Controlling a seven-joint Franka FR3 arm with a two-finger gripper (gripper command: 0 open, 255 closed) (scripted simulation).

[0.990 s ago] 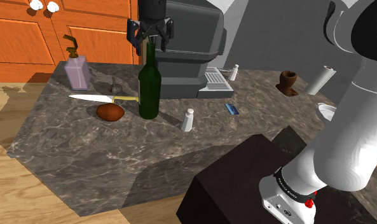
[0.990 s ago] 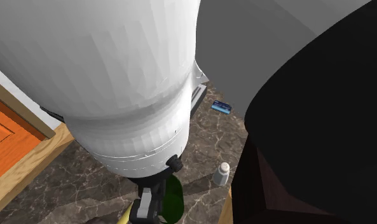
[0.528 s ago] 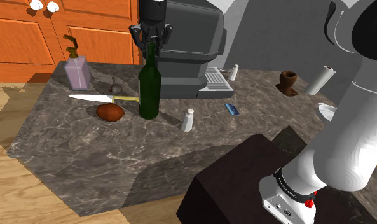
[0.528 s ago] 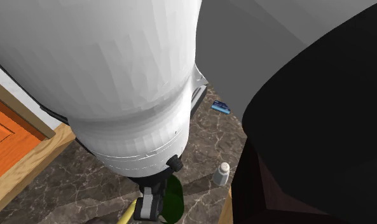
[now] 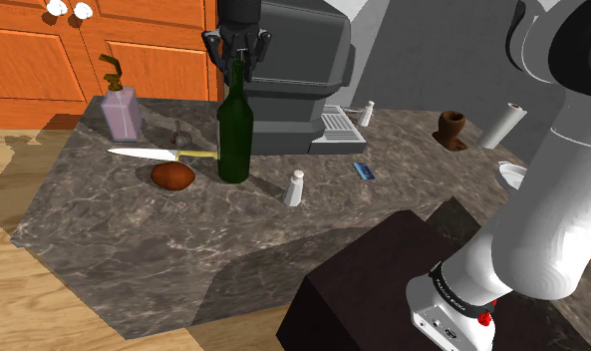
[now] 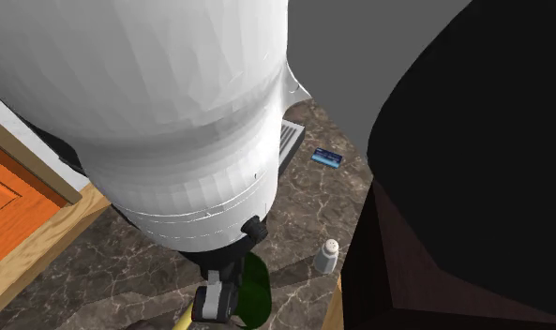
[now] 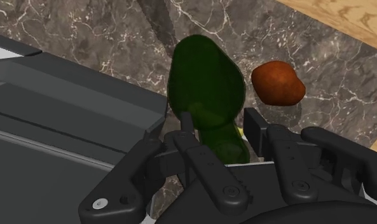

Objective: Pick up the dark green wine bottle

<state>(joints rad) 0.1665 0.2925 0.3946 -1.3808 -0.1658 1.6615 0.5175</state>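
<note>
On the dark veined stone-patterned tabletop [image 5: 124,224], at the shoulder view's left, a pale lilac square dispenser bottle with a brown pump [image 5: 122,113] stands in front of the orange panelled cabinet doors [image 5: 44,50]. Next lies a knife with a white blade and yellow handle [image 5: 153,154], and just in front of it is a reddish-brown oval lump [image 5: 171,175]. The tall dark green wine bottle [image 5: 234,135] is held upright just beside that lump, with its base slightly off the tabletop, in front of the big grey coffee machine [image 5: 298,70]. The black end effector [image 5: 237,60] hangs over the bottle with the neck inside it. It has closed on the neck. Further right are a small white shaker [image 5: 295,187], a small flat blue thing [image 5: 363,171], a brown cup-shaped thing [image 5: 450,130] and a white roll [image 5: 502,125].
</note>
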